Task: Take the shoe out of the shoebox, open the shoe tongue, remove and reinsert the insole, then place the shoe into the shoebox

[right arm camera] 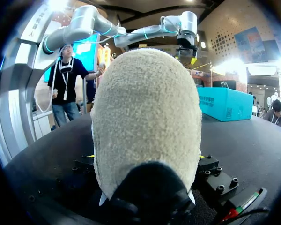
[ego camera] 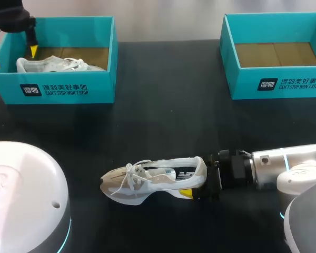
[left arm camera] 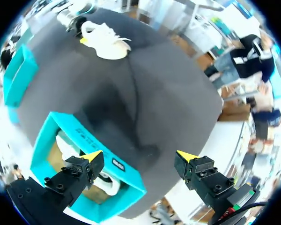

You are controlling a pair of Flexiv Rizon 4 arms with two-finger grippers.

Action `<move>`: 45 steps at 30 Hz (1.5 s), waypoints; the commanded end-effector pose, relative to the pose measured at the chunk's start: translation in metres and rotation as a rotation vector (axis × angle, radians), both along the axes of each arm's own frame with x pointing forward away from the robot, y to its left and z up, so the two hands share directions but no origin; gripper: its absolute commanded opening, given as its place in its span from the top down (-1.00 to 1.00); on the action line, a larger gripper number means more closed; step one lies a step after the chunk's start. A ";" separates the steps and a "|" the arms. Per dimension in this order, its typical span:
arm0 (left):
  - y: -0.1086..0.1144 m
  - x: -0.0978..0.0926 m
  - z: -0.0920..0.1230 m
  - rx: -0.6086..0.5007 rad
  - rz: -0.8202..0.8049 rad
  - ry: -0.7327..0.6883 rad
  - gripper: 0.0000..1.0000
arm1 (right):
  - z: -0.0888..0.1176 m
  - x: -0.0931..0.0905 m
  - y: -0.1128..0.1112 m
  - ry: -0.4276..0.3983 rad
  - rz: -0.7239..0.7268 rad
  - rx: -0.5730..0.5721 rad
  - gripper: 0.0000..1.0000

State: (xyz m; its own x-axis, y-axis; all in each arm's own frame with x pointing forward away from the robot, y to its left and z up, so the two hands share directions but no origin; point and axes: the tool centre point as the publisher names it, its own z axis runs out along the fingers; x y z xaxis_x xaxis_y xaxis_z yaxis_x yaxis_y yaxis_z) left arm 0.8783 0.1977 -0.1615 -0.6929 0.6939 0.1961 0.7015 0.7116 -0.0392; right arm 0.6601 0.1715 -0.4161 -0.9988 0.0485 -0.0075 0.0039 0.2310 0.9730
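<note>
A white and beige shoe point(ego camera: 147, 182) stands upright on the black table, toe pointing left. My right gripper point(ego camera: 192, 182) is shut on its heel, one yellow tip showing on the near side. In the right wrist view the fuzzy heel point(right arm camera: 147, 122) fills the space between the fingers of the right gripper point(right arm camera: 146, 163). My left gripper point(ego camera: 13, 55) hangs open over the left teal shoebox point(ego camera: 68, 89), where a second white shoe point(ego camera: 58, 64) lies. The left wrist view shows the left gripper point(left arm camera: 139, 154) open above that shoebox point(left arm camera: 84, 136), with the held shoe point(left arm camera: 107, 42) far ahead.
A second teal shoebox point(ego camera: 284, 84) stands at the back right, with only its cardboard floor showing. A white domed robot base point(ego camera: 21, 184) rises at the front left. Black tabletop stretches between the two boxes.
</note>
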 end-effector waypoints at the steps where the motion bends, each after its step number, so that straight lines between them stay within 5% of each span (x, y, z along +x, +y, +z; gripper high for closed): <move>1: -0.007 -0.005 0.002 0.040 0.139 0.002 -1.00 | 0.001 0.000 0.000 0.000 -0.001 -0.004 1.00; 10: -0.062 -0.096 0.000 0.127 0.723 -0.069 -1.00 | 0.001 0.000 0.000 0.000 -0.001 -0.004 1.00; 15: -0.083 -0.145 -0.003 0.088 0.875 -0.047 -1.00 | 0.001 0.000 0.000 0.000 -0.001 -0.004 1.00; 18: -0.109 -0.166 -0.013 0.192 0.924 0.103 -1.00 | 0.001 0.000 0.000 0.000 -0.001 -0.004 1.00; 32: -0.109 -0.166 -0.013 0.192 0.924 0.103 -1.00 | 0.001 0.000 0.000 0.000 -0.001 -0.004 1.00; 36: -0.137 -0.220 -0.019 0.098 1.110 -0.069 -1.00 | 0.001 0.000 0.000 0.000 -0.001 -0.004 1.00; 38: -0.155 -0.240 -0.023 0.057 1.238 -0.049 -1.00 | 0.001 0.000 0.000 0.000 -0.001 -0.004 1.00; 45: -0.202 -0.268 -0.042 0.067 1.496 -0.096 -1.00 | 0.001 0.000 0.000 0.000 -0.001 -0.004 1.00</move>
